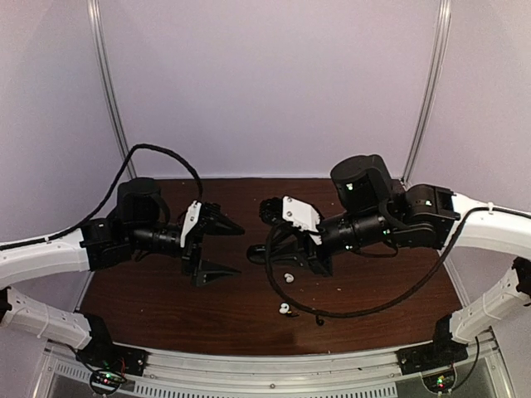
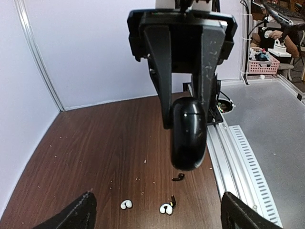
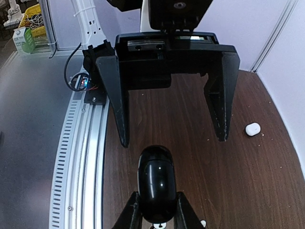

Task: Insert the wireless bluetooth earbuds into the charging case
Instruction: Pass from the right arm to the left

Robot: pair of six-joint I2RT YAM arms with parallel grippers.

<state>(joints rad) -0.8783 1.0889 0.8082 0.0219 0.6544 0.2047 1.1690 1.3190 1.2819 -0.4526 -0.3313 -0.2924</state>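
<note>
Black right fingers are clamped on one end of a black case, which they hold above the bench. Facing it, the left fingers stand wide apart and grip nothing.

The case is glossy and rounded and is pinched at one end only. My worry is that a push from the left fingers could make it twist or squirt free. Its lid looks shut, so nothing can go in until it is opened, and what it holds is hidden.

In the left wrist view, a black bud lies on the bench at 6 o'clock from the case. Two white buds lie farther out, between 6 and 7 o'clock. A small dark piece touches the nearer white one, and I cannot tell what it is. The buds are tiny and lie flat, so broad fingers could flick one away or pinch it crooked.

In the right wrist view, a white case lies at 2 o'clock from the black one, well apart. It also looks shut, its contents unseen. A white bud pressed into the black case would likely be a mismatch.
</note>
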